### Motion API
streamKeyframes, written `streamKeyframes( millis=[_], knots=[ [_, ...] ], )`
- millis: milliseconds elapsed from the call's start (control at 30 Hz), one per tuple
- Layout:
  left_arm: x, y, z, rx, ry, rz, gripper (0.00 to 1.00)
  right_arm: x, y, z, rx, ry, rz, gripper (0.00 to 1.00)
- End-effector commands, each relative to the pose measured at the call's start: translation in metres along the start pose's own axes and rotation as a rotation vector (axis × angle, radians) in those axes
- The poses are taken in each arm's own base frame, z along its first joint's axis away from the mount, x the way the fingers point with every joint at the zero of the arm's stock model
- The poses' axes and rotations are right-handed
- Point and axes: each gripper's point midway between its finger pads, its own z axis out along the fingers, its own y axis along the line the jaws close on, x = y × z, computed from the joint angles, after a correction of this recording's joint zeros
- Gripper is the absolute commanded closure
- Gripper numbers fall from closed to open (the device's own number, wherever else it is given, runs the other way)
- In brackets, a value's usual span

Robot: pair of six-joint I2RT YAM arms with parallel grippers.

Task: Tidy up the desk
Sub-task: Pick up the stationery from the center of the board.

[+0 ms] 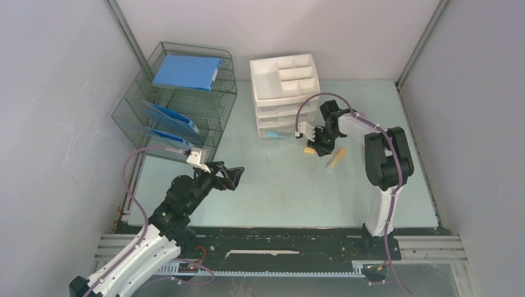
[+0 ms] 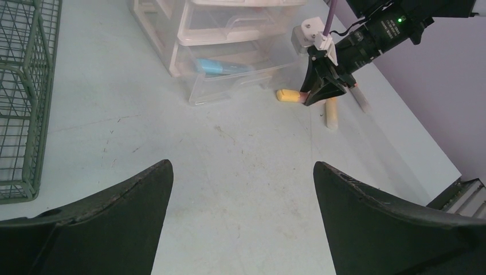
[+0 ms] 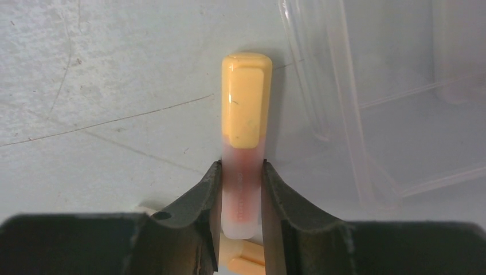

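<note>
Yellow-capped marker (image 3: 245, 103) is pinched mid-barrel by the right hand (image 3: 240, 175), low at the counter (image 3: 114, 86). It is judged light, stiff and slick; the barrel is best gripped squarely. Left hand (image 2: 242, 166) is spread, empty.

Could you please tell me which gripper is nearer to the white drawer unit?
Right. The right gripper sits just in front of the drawer unit, fingers on a yellow-capped marker; the left gripper hangs open farther off, near the wire rack.

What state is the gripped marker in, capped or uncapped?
Capped: the yellow cap sits on the marker, just past the right end effector.
</note>
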Motion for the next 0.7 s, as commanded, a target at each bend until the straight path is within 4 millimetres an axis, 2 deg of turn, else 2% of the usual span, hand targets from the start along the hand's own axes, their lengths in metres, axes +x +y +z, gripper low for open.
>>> streamKeyframes(
  millis=[0,67,333,533,667],
  knots=[
    [-0.009,-0.005,-0.001,0.022,-0.033,-0.017,0.0,-0.002,0.03,0.003,-0.093,0.035,0.008,0.95],
    [-0.009,-0.005,-0.002,0.024,-0.035,-0.019,0.0,-0.008,0.035,0.0,-0.097,0.025,-0.001,1.0],
    [-0.009,-0.006,-0.003,0.028,-0.038,-0.023,0.0,-0.041,0.053,-0.022,-0.097,-0.054,-0.04,1.0],
    [-0.01,-0.006,-0.003,0.028,-0.042,-0.025,0.0,-0.068,0.06,-0.043,-0.059,-0.109,-0.099,1.0],
    [-0.011,-0.007,-0.003,0.03,-0.043,-0.025,0.0,-0.087,0.056,-0.059,0.001,-0.145,-0.158,1.0]
  ],
)
